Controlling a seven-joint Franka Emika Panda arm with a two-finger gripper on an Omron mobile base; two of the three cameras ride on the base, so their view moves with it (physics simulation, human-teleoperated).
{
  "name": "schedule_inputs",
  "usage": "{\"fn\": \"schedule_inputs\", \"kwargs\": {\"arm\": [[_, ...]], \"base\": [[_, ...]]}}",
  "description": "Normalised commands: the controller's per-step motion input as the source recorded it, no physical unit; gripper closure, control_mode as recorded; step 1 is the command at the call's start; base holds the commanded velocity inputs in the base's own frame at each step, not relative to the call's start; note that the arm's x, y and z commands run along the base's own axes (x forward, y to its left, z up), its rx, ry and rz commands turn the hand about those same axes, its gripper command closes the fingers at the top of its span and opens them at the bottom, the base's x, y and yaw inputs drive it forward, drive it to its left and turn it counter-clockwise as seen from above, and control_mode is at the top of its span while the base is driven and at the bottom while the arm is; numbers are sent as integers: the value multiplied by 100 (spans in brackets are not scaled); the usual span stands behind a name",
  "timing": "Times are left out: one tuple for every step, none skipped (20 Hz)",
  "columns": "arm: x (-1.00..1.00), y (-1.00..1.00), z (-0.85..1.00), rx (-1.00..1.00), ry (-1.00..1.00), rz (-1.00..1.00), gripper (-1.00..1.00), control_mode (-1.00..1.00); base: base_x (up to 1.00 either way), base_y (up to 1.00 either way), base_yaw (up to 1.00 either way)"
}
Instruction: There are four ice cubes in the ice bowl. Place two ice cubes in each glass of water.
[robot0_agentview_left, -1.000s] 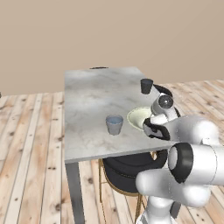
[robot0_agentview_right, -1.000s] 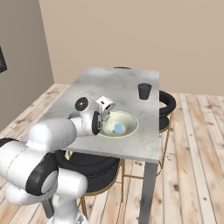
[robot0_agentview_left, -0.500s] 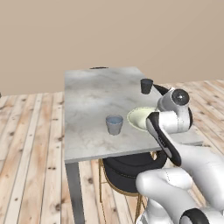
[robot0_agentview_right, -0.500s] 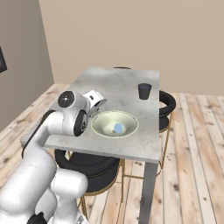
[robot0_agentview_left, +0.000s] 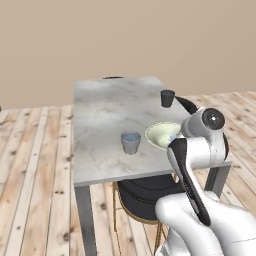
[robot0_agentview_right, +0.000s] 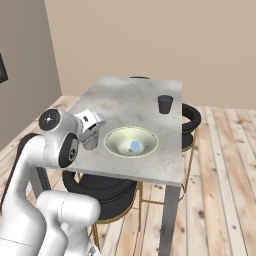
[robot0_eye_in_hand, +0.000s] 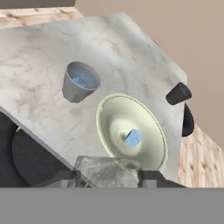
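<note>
Currently my gripper (robot0_eye_in_hand: 108, 175) clasps an ice cube (robot0_eye_in_hand: 105, 171); the nearer glass (robot0_eye_in_hand: 80, 81) lies ahead-left of my fingertips; next, carry it above that rim.

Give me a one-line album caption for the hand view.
One ice cube left in the ice bowl, another in the nearer glass, on a marble table.

Ice bowl (robot0_agentview_right: 131, 142) near the surface's (robot0_agentview_right: 131, 100) front edge holding one ice cube (robot0_agentview_right: 134, 146), dark glass (robot0_agentview_right: 165, 104) by the right edge, claw (robot0_agentview_right: 90, 134) short of the near glass (robot0_agentview_right: 90, 143).
</note>
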Motion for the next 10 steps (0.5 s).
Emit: {"fn": "schedule_inputs", "kwargs": {"arm": [[-79,27,4,5,0,0,100,-100],[-74,21,10,6,0,0,100,-100],[-60,21,8,4,3,0,100,-100],[-60,19,11,3,3,0,100,-100],[-36,26,9,1,8,0,100,-100],[-13,30,4,0,8,0,100,-100],[0,29,0,0,8,0,100,-100],[0,32,0,0,5,0,100,-100],[0,31,0,0,0,0,100,-100],[0,22,0,0,0,0,100,-100]], "base": [[0,0,0],[0,0,0],[0,0,0],[0,0,0],[0,0,0],[0,0,0],[0,0,0],[0,0,0],[0,0,0],[0,0,0]]}}
